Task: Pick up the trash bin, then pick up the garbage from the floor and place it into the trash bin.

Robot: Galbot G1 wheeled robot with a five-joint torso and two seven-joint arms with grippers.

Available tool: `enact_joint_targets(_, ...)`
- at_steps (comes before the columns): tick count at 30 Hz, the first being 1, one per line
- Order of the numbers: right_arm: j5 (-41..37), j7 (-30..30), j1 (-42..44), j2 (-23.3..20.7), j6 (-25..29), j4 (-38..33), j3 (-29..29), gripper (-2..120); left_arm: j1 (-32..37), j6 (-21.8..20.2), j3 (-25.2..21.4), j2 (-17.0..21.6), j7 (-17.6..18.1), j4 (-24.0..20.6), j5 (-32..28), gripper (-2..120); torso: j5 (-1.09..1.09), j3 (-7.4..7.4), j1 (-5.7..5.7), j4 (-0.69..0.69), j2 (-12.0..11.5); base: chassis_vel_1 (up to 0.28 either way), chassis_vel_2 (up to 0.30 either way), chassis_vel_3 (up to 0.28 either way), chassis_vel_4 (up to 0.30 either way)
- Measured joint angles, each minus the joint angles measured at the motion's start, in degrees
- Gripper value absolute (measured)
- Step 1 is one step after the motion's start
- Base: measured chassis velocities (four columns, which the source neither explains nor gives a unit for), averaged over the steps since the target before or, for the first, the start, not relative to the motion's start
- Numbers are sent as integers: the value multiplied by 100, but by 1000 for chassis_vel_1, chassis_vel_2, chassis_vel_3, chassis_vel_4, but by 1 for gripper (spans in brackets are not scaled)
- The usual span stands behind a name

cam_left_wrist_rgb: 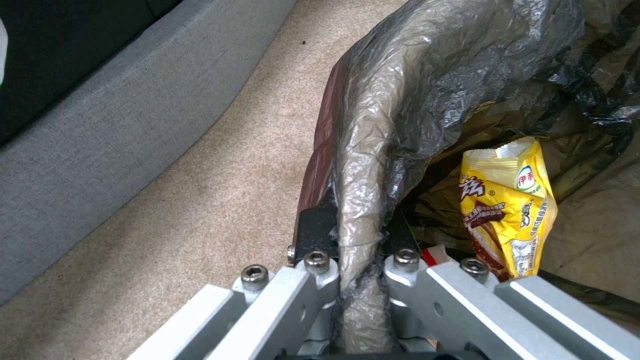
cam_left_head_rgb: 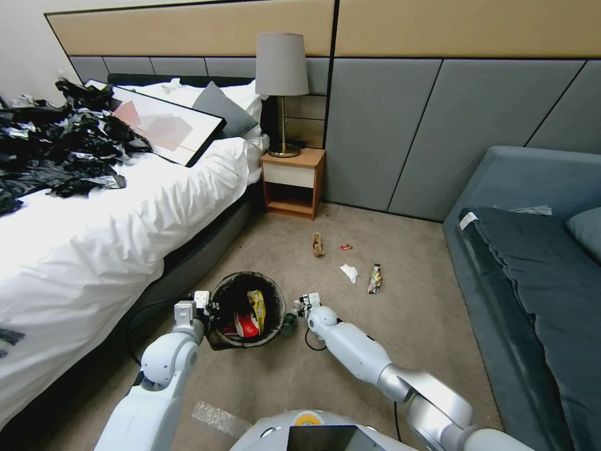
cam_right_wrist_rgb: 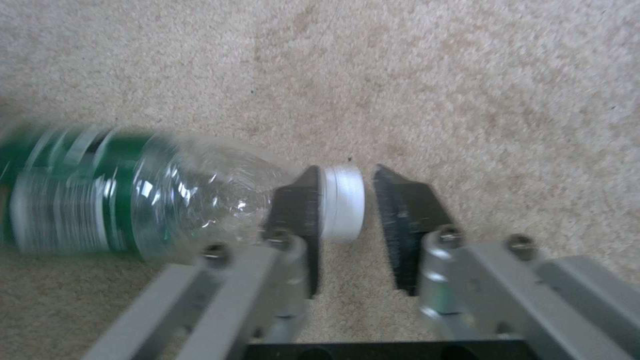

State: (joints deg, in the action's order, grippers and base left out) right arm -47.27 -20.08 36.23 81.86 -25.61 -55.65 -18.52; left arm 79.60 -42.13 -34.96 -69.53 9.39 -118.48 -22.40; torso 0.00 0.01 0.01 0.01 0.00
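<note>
Left to right across the head view: the bed (cam_left_head_rgb: 125,207); the left gripper (cam_left_head_rgb: 201,307), its jaws clamped on the liner-covered rim of the trash bin (cam_left_head_rgb: 220,338), which it holds beside the bed; inside the bin, a yellow snack wrapper (cam_left_head_rgb: 256,310) and a red-and-white carton (cam_left_head_rgb: 247,326); just right of the bin, the clear bottle (cam_left_head_rgb: 289,322) with its green label; then the right gripper (cam_left_head_rgb: 308,302), low over the carpet.

In the right wrist view the bottle (cam_right_wrist_rgb: 133,195) lies on its side, long axis along the carpet, white cap (cam_right_wrist_rgb: 343,202) pointing into the right gripper (cam_right_wrist_rgb: 347,210) and base pointing away from it; the jaws stand apart, one pad against the cap's neck side, the other just clear of its top, so the cap is bracketed end to end and not gripped.

Probable hazards: a round, light bottle may roll or skid toward the bin as the jaws close; a hold on the cap alone leaves the long body free to swing and slip; the thin liner under the left gripper (cam_left_wrist_rgb: 360,280) may slide on the rim, tilting the bin.

Farther right on the carpet, well apart from both grippers: a brown scrap (cam_left_head_rgb: 317,244), a tiny red wrapper (cam_left_head_rgb: 345,247), a white tissue (cam_left_head_rgb: 349,272) and a snack wrapper (cam_left_head_rgb: 374,279); at far right, the sofa (cam_left_head_rgb: 532,263).
</note>
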Motion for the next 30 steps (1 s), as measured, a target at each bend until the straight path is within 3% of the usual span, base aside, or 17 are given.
enact_joint_targets(2,3,-54,2,-46,-19,-86,-17,44,-12,0,-1,14,-12,6,0,0,0,0,0,-1,0,0,0,0,0)
enact_joint_targets(4,3,-65,2,-57,-23,-104,-20,45,-17,0,-1,17,-13,8,0,0,0,0,0,-1,0,0,0,0,0)
enact_joint_targets(7,-44,-131,0,-114,-82,-246,-40,62,-38,0,8,28,-15,24,-1,0,0,0,0,-1,0,0,0,0,0)
enact_joint_targets(14,-182,-270,7,-166,-173,-490,-122,82,-54,0,12,34,-29,40,3,0,0,0,0,0,0,0,0,0,0)
enact_joint_targets(16,-279,-311,15,-197,-196,-626,-159,94,-55,0,12,37,-34,44,8,0,0,0,0,-1,0,0,0,0,0)
enact_joint_targets(25,-299,-112,-11,-222,-215,-801,-367,100,-43,0,18,20,-44,47,42,0,0,0,-1,-1,0,0,0,0,0)
enact_joint_targets(30,-210,82,-155,-79,-193,-493,-491,100,-24,0,15,13,-48,47,53,0,-1,0,-1,-1,0,0,0,0,0)
